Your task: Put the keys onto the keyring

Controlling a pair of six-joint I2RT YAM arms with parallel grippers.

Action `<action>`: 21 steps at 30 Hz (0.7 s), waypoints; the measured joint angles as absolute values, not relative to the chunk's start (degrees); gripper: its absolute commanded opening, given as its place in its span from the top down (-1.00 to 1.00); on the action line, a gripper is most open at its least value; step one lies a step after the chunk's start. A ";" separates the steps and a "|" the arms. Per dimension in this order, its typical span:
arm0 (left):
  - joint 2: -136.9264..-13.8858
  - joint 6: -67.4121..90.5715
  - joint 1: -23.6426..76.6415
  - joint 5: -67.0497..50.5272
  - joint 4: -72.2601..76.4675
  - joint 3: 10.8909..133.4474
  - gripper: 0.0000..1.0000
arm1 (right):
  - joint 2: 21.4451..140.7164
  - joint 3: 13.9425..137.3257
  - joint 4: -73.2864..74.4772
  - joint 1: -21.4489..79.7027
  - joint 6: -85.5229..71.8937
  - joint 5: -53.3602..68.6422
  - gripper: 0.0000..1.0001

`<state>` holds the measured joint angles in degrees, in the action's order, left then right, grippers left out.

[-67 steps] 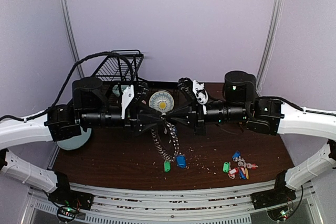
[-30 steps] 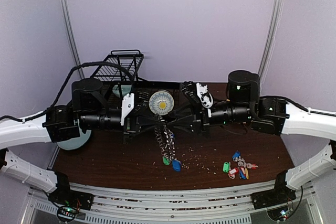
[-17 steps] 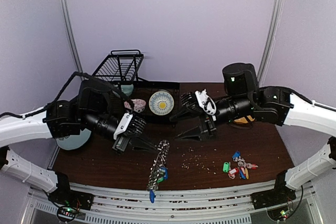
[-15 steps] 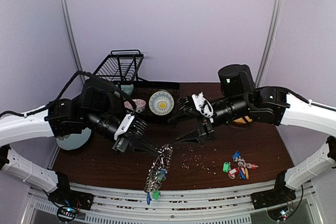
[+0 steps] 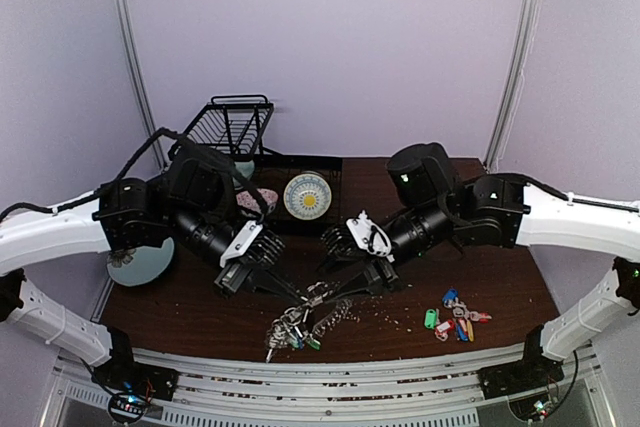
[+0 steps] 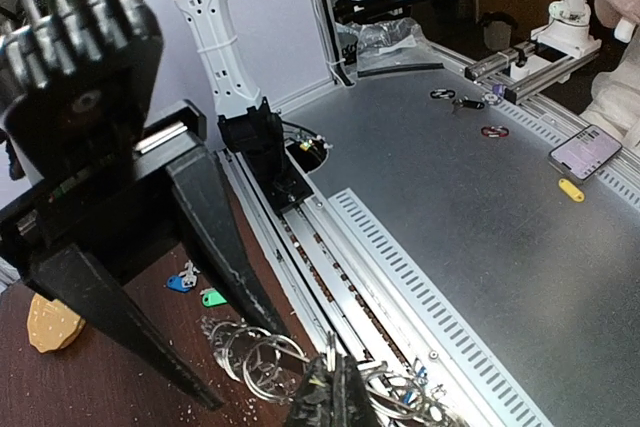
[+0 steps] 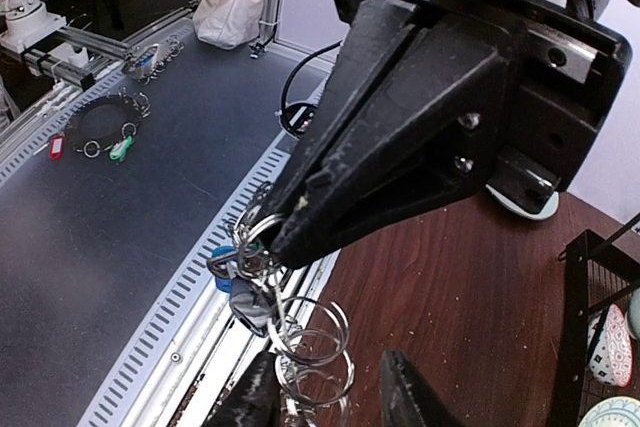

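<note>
The keyring (image 5: 296,324), a bunch of silver rings with blue and green tags, hangs low over the table's near edge. My left gripper (image 5: 298,297) is shut on one of its silver rings; its closed fingertips show in the left wrist view (image 6: 335,392). My right gripper (image 5: 342,295) is open, its fingers (image 7: 405,392) straddling the silver rings (image 7: 315,352) without closing on them. A small bunch with coloured tags and silver bits (image 5: 455,317) lies at the right front. I cannot make out plain silver keys.
A black wire rack (image 5: 230,127) stands at the back left, a yellow-patterned plate (image 5: 307,194) behind the arms, and a pale blue plate (image 5: 135,267) at the left edge. Crumbs dot the brown table. The metal rail (image 5: 330,367) runs along the front.
Both grippers parted at mid-table and dropped toward the near edge. The left one carried the keyring down and forward. The right one let go, then came back open around the rings.
</note>
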<state>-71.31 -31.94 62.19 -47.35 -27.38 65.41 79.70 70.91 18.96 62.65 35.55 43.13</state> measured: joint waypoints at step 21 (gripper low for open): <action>-70.08 -34.89 62.19 -44.80 -28.88 65.39 1.00 | 77.84 67.33 9.72 60.20 10.13 41.63 -0.09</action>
